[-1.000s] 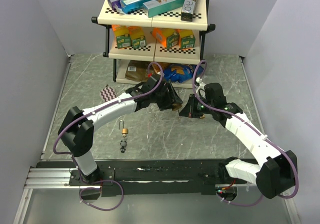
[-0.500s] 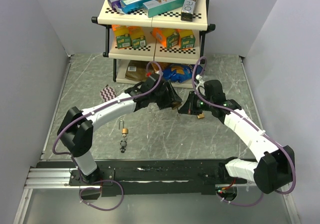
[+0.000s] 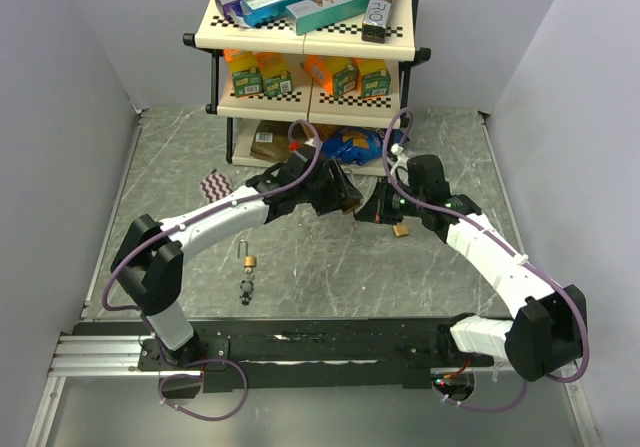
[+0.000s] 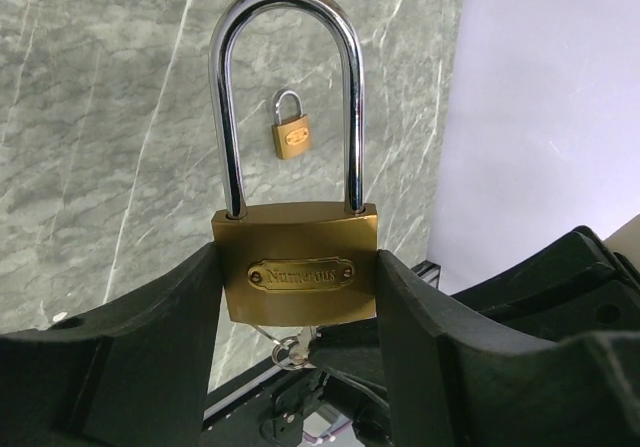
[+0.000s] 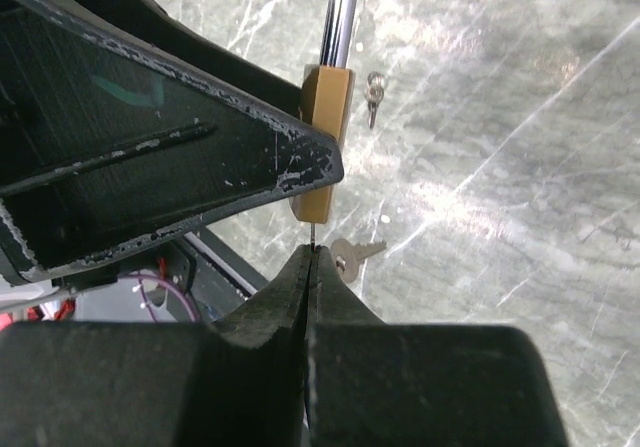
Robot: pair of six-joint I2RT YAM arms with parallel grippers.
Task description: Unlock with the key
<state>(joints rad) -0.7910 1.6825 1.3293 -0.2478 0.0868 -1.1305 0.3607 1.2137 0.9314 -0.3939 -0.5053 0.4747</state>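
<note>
Right wrist view puts the right gripper [image 5: 308, 259] nearest, clenched on the key [image 5: 313, 235], whose thin blade meets the underside of the brass padlock [image 5: 328, 107]. The left gripper [image 4: 300, 287] clamps that padlock by its sides, shackle up, above the surface [image 3: 330, 267]. By the look of it, the key needs to line up with the keyway and seat fully, then turn without prying. Both arms reach inward, wrists facing each other, in front of the shelf [image 3: 300, 42].
</note>
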